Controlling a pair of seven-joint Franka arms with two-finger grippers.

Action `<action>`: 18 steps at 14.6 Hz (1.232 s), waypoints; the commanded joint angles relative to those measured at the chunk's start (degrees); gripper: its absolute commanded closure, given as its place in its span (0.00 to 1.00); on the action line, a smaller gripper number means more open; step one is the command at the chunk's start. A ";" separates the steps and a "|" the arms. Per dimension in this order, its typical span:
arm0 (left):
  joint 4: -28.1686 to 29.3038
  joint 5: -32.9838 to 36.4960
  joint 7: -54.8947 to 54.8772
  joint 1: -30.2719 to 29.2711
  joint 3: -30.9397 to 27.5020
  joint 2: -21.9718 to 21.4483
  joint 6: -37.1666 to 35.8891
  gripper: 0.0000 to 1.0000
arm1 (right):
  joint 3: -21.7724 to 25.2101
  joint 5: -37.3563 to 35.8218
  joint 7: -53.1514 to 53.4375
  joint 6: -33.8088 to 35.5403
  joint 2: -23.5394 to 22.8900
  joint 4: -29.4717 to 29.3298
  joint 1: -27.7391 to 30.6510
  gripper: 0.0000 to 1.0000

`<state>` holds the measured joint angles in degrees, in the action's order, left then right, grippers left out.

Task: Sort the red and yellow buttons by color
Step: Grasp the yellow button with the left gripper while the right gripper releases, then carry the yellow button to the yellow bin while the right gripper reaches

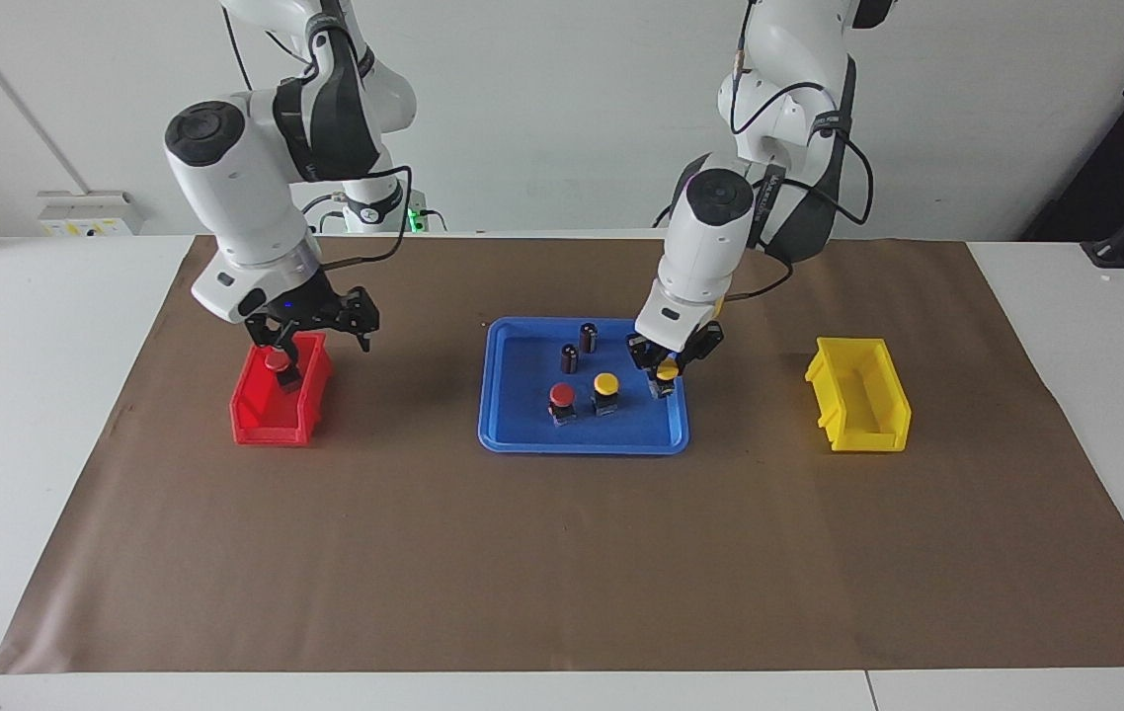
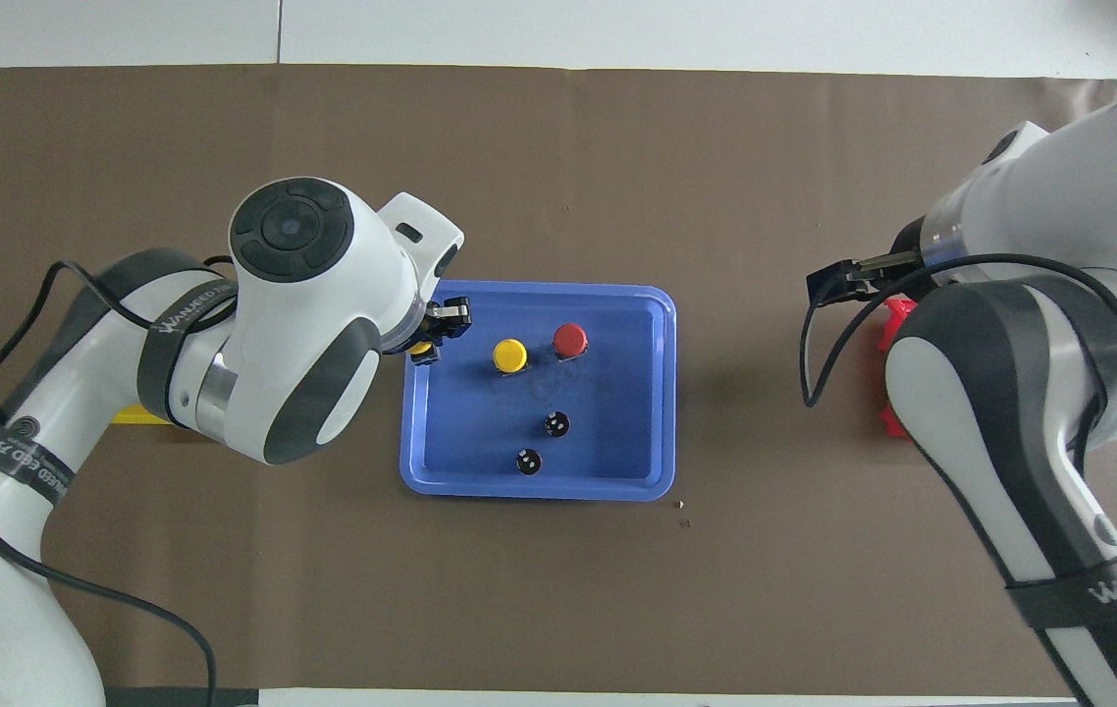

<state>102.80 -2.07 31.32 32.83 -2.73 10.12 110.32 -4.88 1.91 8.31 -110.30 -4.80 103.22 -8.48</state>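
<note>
Blue tray [image 1: 513, 434]: 2 dark cylinders [image 1: 579, 348] stand nearer the robots than a red button [image 1: 562, 398] and a yellow button [image 1: 605, 387], all close together.
Tray's left-arm end: left end effector [image 1: 666, 367] occupies it.
Red bin [image 1: 251, 420]: right end effector [image 1: 310, 336] hangs high off its tray side.
Yellow bin [image 1: 858, 407]: open from above.

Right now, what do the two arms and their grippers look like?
Both arms have glossy white rounded shells with dark grey joint bands and round dark caps at the wrists. Black cables loop along each. The left gripper and right gripper are black linkage fingers. A strap bears white lettering.
</note>
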 commanded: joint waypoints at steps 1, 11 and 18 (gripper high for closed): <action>0.47 -0.47 -14.48 -8.63 -0.44 -4.39 -6.59 0.99 | 0.04 -0.42 16.15 -1.75 -7.29 -7.47 -10.81 0.00; 18.81 -0.47 -43.36 -31.07 -0.35 -15.12 4.35 0.98 | 0.04 -7.71 29.40 -13.44 -18.31 -5.67 -21.66 0.07; 25.08 -0.39 -42.93 -30.73 -0.35 -15.30 11.23 0.98 | -0.04 -7.71 29.40 -17.14 -17.35 -1.61 -22.10 0.32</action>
<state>125.70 -2.07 -11.45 1.88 -3.28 -3.31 119.78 -4.55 -5.11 37.82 -125.50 -24.13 98.56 -31.01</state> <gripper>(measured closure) 0.590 0.260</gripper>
